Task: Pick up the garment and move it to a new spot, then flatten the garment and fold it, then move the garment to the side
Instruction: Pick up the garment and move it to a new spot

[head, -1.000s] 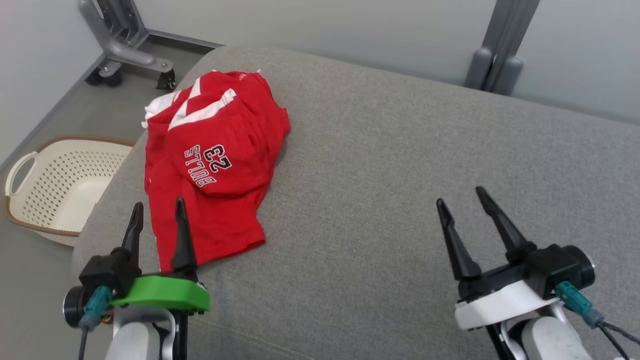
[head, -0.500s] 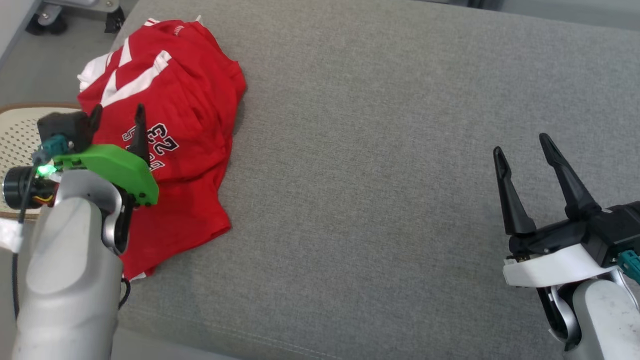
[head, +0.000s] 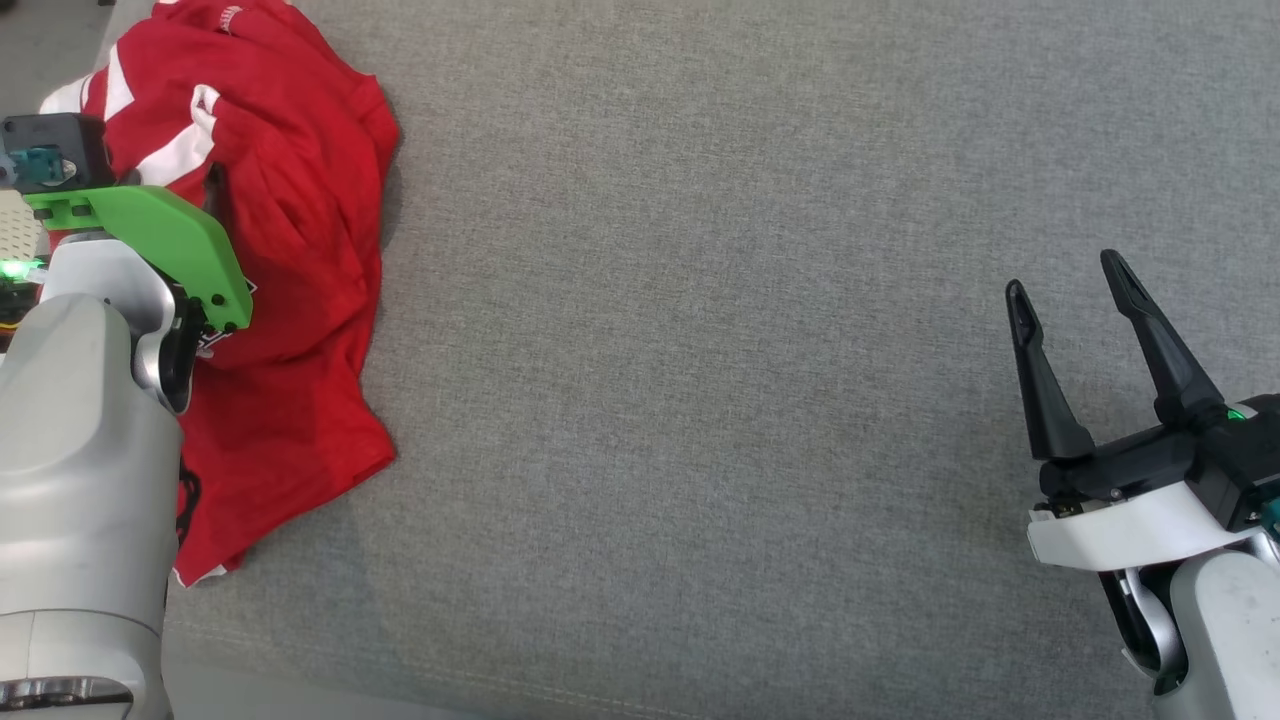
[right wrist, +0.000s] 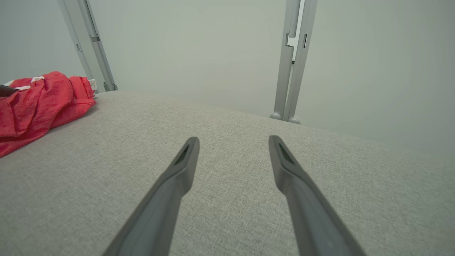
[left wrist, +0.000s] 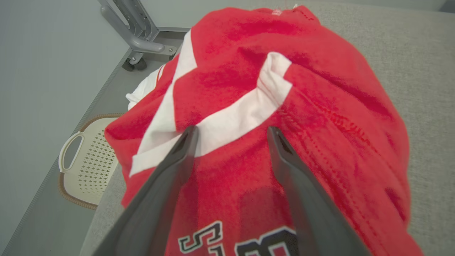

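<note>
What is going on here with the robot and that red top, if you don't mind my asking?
The robot is setting up to pick up a crumpled red garment lying at the left end of a grey cushion. Its left hand is open and poised right over the garment, with nothing gripped yet. The right hand is also open and empty, hovering above bare cushion well off to the right. A pale basket sits on the floor beside the cushion.
</note>
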You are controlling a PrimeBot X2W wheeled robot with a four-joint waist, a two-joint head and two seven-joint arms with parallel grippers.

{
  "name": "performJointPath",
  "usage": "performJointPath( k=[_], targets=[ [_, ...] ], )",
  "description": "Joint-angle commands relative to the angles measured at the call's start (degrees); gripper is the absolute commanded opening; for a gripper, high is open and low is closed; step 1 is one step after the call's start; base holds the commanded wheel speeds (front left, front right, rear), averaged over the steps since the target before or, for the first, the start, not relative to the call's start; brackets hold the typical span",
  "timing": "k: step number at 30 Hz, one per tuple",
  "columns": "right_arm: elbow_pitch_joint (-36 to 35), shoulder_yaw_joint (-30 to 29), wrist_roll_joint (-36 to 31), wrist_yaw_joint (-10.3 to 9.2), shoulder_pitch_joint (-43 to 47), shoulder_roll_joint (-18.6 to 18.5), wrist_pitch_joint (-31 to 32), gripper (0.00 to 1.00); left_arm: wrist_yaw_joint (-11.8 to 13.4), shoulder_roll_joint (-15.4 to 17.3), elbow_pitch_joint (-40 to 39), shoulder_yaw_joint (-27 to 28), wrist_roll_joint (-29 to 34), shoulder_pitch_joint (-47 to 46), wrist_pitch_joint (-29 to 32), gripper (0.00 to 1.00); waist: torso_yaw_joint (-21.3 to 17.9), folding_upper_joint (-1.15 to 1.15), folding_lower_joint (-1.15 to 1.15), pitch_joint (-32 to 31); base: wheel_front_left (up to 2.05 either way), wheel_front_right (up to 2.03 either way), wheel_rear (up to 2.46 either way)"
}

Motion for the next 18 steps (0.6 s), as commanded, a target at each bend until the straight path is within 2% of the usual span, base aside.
performJointPath(
  k=[1,4,5,6,11,18],
  targets=[
    [-0.3,-0.1,0.1,0.0,-0.6,-0.4,-0.2,1.0,0.5,0.5,0.9,0.0,-0.3,-1.4,0.2,1.0,-0.5,0.0,0.0,0.7,0.0,0.0,0.0],
    [-0.4,-0.1,0.0,0.0,-0.5,-0.5,-0.2,1.0,0.3,0.5,3.4,-0.5,-0.2,-2.3,1.3,1.0,-0.6,0.0,0.0,1.0,0.0,0.0,0.0],
    [-0.3,-0.1,0.1,0.0,-0.6,-0.5,-0.2,1.0,0.3,0.6,4.1,-0.6,-0.2,-2.6,1.4,0.71,-0.7,0.0,0.0,1.1,0.0,0.0,0.0],
    [-0.2,-0.1,0.2,0.0,-0.8,-0.5,-0.2,1.0,0.4,0.7,4.5,-0.5,-0.4,-3.0,1.2,0.0,-0.7,0.0,0.0,1.1,0.0,0.0,0.0],
    [0.5,0.0,0.1,0.0,-0.8,0.1,-0.2,1.0,0.8,1.1,6.2,-0.7,-0.4,-3.5,-1.4,0.0,-0.4,0.0,0.0,-0.1,0.0,0.0,0.0],
    [1.9,0.5,0.0,0.0,-0.4,1.8,-0.2,1.0,0.4,2.2,5.6,-1.1,0.0,-3.1,-8.8,0.0,0.3,0.0,0.0,-4.4,0.0,0.0,0.0]
  ],
)
